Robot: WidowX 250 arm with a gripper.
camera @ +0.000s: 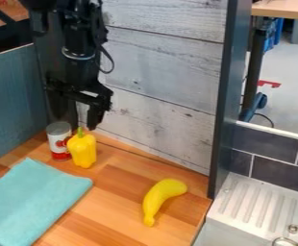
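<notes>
The black two-finger hand (81, 122) hangs above the back corner of the wooden desk (122, 180), its two fingers spread apart with nothing between them. Nearest to it, just below the fingertips, stands a yellow toy bell pepper (82, 151) with a green stem, upright. Close beside the pepper, on the left and also below the hand, is an upright tin can (59, 142) with a silver top and a red and white label. Nearer the camera than the hand, toward the lower left, a turquoise cloth (32, 199) lies flat. A yellow toy banana (162, 196) lies well apart from the hand, toward the lower right. Farther right, beyond a dark upright post (226, 105), is a white ridged drainboard (254, 199). Whitewashed planks (161, 60) rise behind the hand.
</notes>
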